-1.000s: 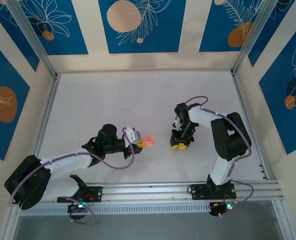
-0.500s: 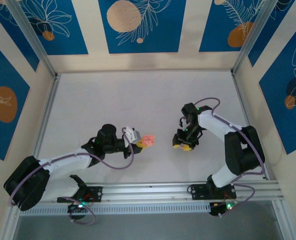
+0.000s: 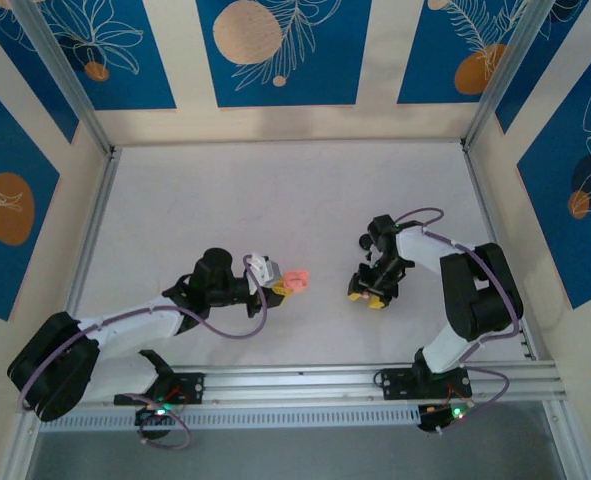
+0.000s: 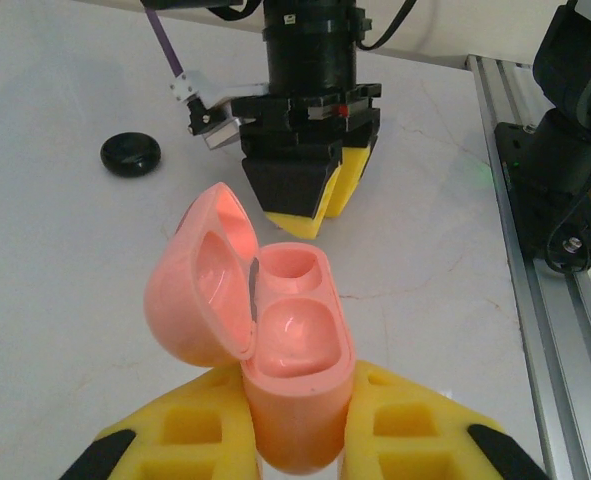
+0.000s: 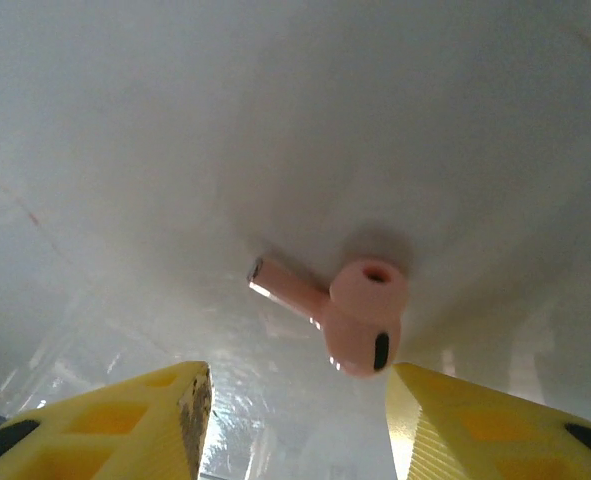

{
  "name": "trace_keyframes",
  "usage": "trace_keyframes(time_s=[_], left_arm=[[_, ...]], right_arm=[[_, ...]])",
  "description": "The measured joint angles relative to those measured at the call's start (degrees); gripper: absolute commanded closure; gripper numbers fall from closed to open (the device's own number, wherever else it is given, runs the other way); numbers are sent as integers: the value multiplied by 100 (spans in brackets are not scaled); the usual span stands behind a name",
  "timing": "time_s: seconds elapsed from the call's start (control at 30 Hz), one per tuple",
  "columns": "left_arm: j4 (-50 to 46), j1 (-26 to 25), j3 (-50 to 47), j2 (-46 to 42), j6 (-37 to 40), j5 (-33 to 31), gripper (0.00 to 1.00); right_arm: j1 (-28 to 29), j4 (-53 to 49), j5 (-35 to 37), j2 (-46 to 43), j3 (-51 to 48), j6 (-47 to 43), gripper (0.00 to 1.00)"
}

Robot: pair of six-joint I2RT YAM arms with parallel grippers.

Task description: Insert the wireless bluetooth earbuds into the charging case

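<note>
Earbud (image 5: pixel 360 320) inside parted right claw (image 5: pixel 297 400), tips cropped; left claw (image 4: pixel 295 445) hiding case (image 4: pixel 295 340) base

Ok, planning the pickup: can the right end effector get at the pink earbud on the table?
Likely yes: the right end effector stands open over the pink earbud, with nothing between them.

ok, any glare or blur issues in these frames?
Right wrist: sheen on the white table just below the pink earbud, a soft shadow above it; yellow fingertips blurred. Left wrist: open charging case sharp, no glare. Top external: even light, case tiny.
</note>
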Motion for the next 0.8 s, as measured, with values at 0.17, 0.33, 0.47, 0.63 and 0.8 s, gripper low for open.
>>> trace_keyframes(time_s=[0.17,0.33,0.47,0.63,0.8], left_arm=[[-83,0,0,-37,4,-63,86],[-151,0,0,-98,37,-120,86],[-188,0,0,-105,57,-131,86],[-256,0,0,-107,107,-149,86],[-258,0,0,-107,109,-149,86]], right_arm=[[0,35,24,125,129,-20,50],[0,229,35,264,361,-72,51],[0,376,50,376,531,-127,52],[0,466,149,417,647,-223,51],[9,518,175,442,831,-326,51]])
